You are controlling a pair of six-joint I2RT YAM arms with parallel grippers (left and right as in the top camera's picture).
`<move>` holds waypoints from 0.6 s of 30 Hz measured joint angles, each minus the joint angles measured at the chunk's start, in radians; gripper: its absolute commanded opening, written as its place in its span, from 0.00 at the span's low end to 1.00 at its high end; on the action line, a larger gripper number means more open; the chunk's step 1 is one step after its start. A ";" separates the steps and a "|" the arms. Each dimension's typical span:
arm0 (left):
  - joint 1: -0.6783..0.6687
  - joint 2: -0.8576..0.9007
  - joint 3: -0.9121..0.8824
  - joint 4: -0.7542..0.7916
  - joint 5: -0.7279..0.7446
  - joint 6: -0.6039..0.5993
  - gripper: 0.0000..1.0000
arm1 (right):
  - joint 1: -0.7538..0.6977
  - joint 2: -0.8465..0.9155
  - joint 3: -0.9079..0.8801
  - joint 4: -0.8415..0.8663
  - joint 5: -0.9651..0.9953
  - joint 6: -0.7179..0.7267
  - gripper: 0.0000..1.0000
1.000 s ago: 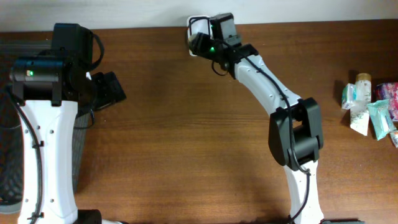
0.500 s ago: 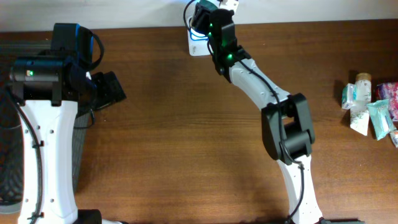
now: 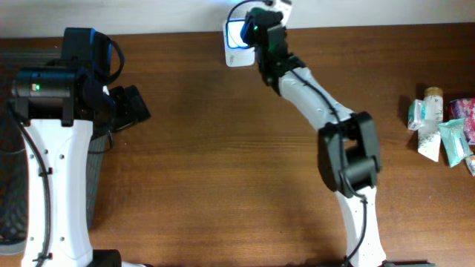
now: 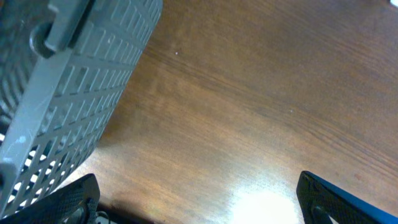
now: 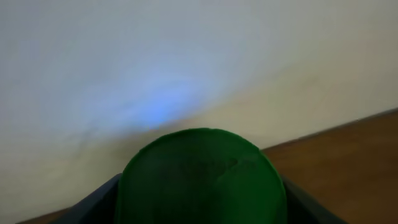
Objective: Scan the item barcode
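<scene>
- My right pincer [image 3: 260,21] is at the top centre of the overhead view, at the far edge of the wooden table [image 3: 208,163].
- It is clamped on a green round item [image 5: 200,177]. In the right wrist view my dark fingers [image 5: 93,202] flank it on both sides.
- The green item fills the lower middle of the right wrist view. No barcode is readable on the face that shows, which is blurred.
- Behind the item is a pale wall [image 5: 93,56] with a soft blue glow in the middle of the frame. A strip of brown table shows at the right edge.
- A white scanner [image 3: 236,46] with a blue-lit face sits just left of my right pincer, on the table edge in the overhead view.
- My left pincer [image 3: 130,107] is at the left of the overhead view, well apart from the scanner.
- Its jaws are spread wide with nothing between them, only bare table under them in the left wrist view.
- A grey mesh basket [image 4: 68,93] is at the upper left of the left wrist view, just beside my left pincer.
- A pile of small packets [image 3: 441,130] lies at the right edge of the overhead view, just right of my right arm's elbow.
</scene>
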 measured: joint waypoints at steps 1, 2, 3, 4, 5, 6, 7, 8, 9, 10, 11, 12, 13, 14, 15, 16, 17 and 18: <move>0.000 0.000 0.000 -0.003 0.001 0.000 0.99 | -0.014 -0.034 0.003 -0.082 0.001 0.001 0.63; 0.000 0.000 0.000 -0.002 0.000 0.000 0.99 | -0.034 -0.071 0.003 -0.155 0.005 0.001 0.64; 0.000 0.000 0.000 -0.001 0.000 0.000 0.99 | -0.056 -0.107 0.005 -0.246 0.006 0.001 0.64; 0.000 0.000 0.000 -0.002 0.000 0.000 0.99 | -0.079 -0.138 0.009 -0.326 0.007 0.001 0.59; 0.000 0.000 0.000 -0.003 0.000 0.000 0.99 | -0.110 -0.176 0.012 -0.472 0.014 -0.001 0.58; 0.000 0.000 0.000 -0.002 0.000 0.000 0.99 | -0.127 -0.193 0.014 -0.540 0.013 -0.001 0.59; 0.000 0.000 0.000 -0.002 0.000 0.000 0.99 | -0.148 -0.204 0.019 -0.644 0.006 0.000 0.60; 0.000 0.000 0.000 -0.002 0.000 0.000 0.99 | -0.171 -0.207 0.021 -0.754 -0.008 0.000 0.61; 0.000 0.000 0.000 -0.001 0.000 0.000 0.99 | -0.184 -0.206 0.017 -0.850 -0.036 0.000 0.63; 0.000 0.000 0.000 -0.002 0.000 0.000 0.99 | -0.186 -0.204 0.016 -0.938 -0.061 0.000 0.64; 0.000 0.000 0.000 -0.002 0.000 0.000 0.99 | -0.183 -0.200 0.010 -1.006 -0.087 -0.002 0.64; 0.000 0.000 0.000 -0.002 0.000 0.000 0.99 | -0.183 -0.192 0.008 -1.031 -0.101 -0.002 0.64; 0.000 0.000 0.000 -0.001 0.000 0.000 0.99 | -0.183 -0.191 0.007 -1.035 -0.103 -0.003 0.64; 0.000 0.000 0.000 -0.001 0.000 0.000 0.99 | -0.182 -0.177 -0.034 -1.056 -0.123 -0.003 0.66; 0.000 0.000 0.000 -0.001 0.000 0.000 0.99 | -0.182 -0.169 -0.053 -1.060 -0.130 -0.003 0.66; 0.000 0.000 0.000 -0.001 0.000 0.000 0.99 | -0.182 -0.159 -0.077 -1.059 -0.141 -0.003 0.67; 0.000 0.000 0.000 -0.001 0.000 0.000 0.99 | -0.182 -0.153 -0.105 -1.061 -0.151 -0.003 0.69; 0.000 0.000 0.000 -0.001 0.000 0.000 0.99 | -0.182 -0.153 -0.116 -1.061 -0.158 -0.003 0.69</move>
